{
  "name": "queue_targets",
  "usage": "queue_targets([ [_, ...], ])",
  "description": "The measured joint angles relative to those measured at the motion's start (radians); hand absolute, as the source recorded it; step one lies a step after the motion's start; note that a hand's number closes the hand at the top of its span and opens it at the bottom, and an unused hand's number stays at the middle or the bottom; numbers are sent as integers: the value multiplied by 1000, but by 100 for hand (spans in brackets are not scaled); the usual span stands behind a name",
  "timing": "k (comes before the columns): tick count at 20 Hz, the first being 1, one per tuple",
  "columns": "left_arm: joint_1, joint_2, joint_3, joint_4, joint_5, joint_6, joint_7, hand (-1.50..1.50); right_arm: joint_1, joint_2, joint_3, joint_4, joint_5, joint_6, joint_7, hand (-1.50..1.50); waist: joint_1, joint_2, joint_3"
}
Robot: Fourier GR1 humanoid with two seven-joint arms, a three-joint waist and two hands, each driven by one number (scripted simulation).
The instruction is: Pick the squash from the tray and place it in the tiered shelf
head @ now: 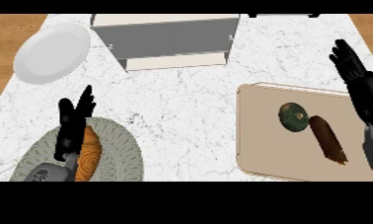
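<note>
Nearest the lower edge, the left hand [73, 122] is seen with its fingers [85, 100] straight and slightly spread, pointing up the view, nothing held. It lies over a patterned grey-green plate [120, 144] at lower left; an orange-brown piece of food [89, 156] is seen on that plate, just beside and partly under the hand. Contact between them cannot be judged.

The right hand [355, 82] is recorded at the right edge, fingers [342, 55] extended and relaxed, holding nothing. It overlaps the right rim of the beige tray [255, 134] in the view; whether it is touching cannot be told.

On the tray two items are noted: the squash [293, 117], round and dark green with pale mottling, near the tray's middle, and a long brown item [329, 140] just to its right, tilted, apparently touching it. The squash is clear of both hands.

The tiered shelf [167, 40], grey with cream edges, is set at the top centre of the white marbled counter [189, 99], well apart from the tray. A plain white plate [51, 53] is observed at upper left, beside the shelf.
</note>
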Motion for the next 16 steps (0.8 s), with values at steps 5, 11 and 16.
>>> queue_targets([
  [5, 24, 18, 37, -9, 52, -57, 14, 0, 102, -27, -143, -14, -15, -83, -90, 150, -29, -15, -11],
  [11, 50, 25, 70, -9, 126, -144, 19, 0, 289, -40, -293, 91, 5, -224, -57, -150, -51, -15, -15],
  [16, 42, 19, 95, 19, 145, -228, 13, 0, 406, 2, -356, 98, -52, -137, -182, -150, -30, -16, -14],
])
